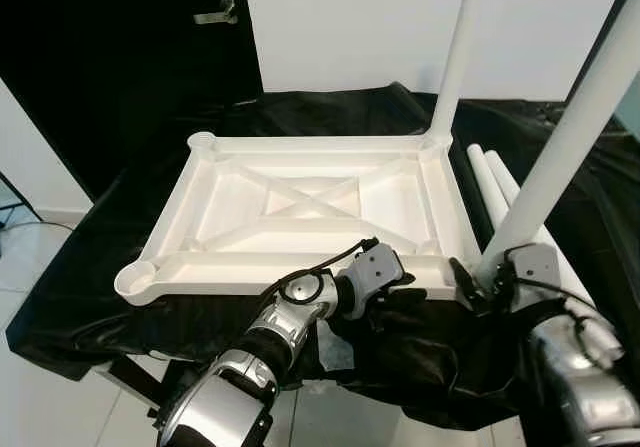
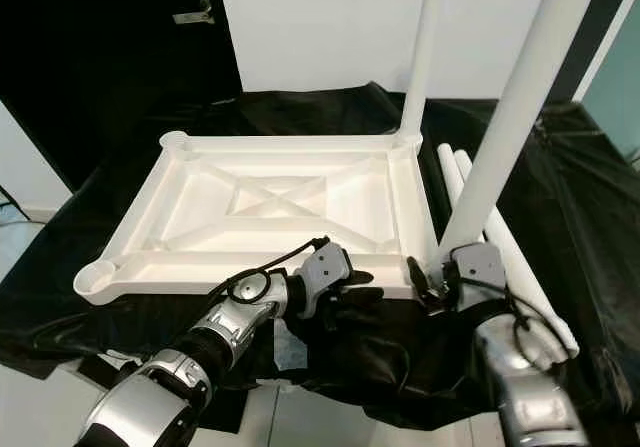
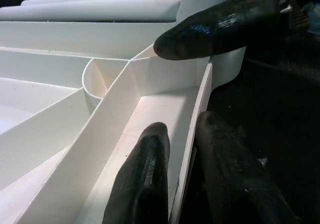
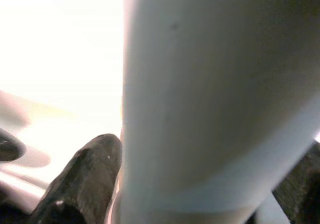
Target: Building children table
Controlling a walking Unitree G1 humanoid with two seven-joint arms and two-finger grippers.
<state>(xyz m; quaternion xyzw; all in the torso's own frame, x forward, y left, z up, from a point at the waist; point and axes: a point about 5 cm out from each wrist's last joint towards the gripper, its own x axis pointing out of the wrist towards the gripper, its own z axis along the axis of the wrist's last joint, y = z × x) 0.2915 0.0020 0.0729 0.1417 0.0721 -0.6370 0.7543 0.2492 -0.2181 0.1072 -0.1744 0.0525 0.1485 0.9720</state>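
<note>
The white table top lies upside down on a black cloth. One white leg stands upright in its far right corner. My right gripper is shut on a second white leg, held upright at the near right corner; that leg looms close in the right wrist view beside one finger. My left gripper is shut on the top's near rim just left of that corner, with one finger inside the wall and the other outside.
Two spare white legs lie on the cloth to the right of the top. Round sockets at the near left and far left corners stand open. A dark door with a handle is behind; tiled floor lies to the left.
</note>
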